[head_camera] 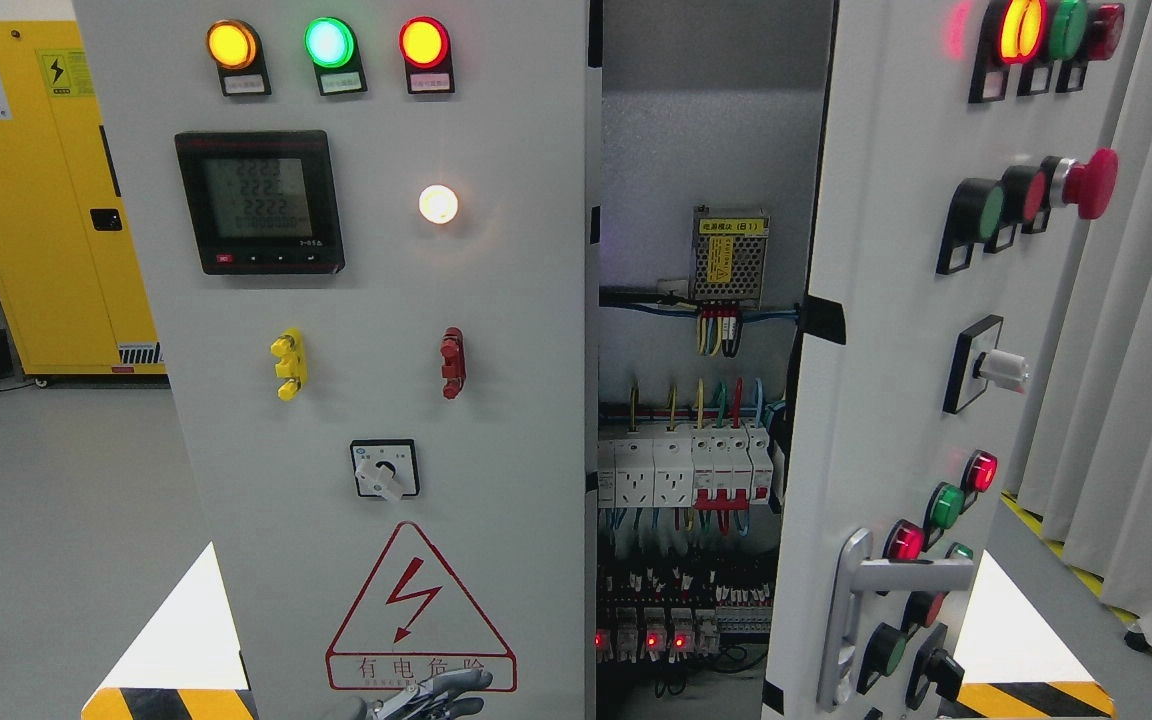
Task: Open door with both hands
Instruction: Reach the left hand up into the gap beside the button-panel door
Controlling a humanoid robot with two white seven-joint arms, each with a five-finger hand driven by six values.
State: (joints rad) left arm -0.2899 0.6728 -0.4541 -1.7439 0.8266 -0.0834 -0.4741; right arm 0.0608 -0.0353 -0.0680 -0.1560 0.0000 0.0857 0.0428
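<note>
The grey electrical cabinet has two doors. Its left door [376,330] is closed and carries three lit lamps, a meter and a red warning triangle. The right door [896,380] stands swung open towards me, its silver lever handle [861,600] low on its inner edge. Between the doors the cabinet interior [696,430] shows breakers and coloured wiring. My left hand [431,695] peeks in at the bottom edge, in front of the left door under the warning triangle, with its grey fingers [456,682] stretched out and holding nothing. The right hand is out of view.
A yellow cabinet [46,200] stands at the back left on the grey floor. Grey curtains [1136,350] hang close behind the open right door. Black-and-yellow hazard tape [1036,697] marks the floor on both sides of the cabinet.
</note>
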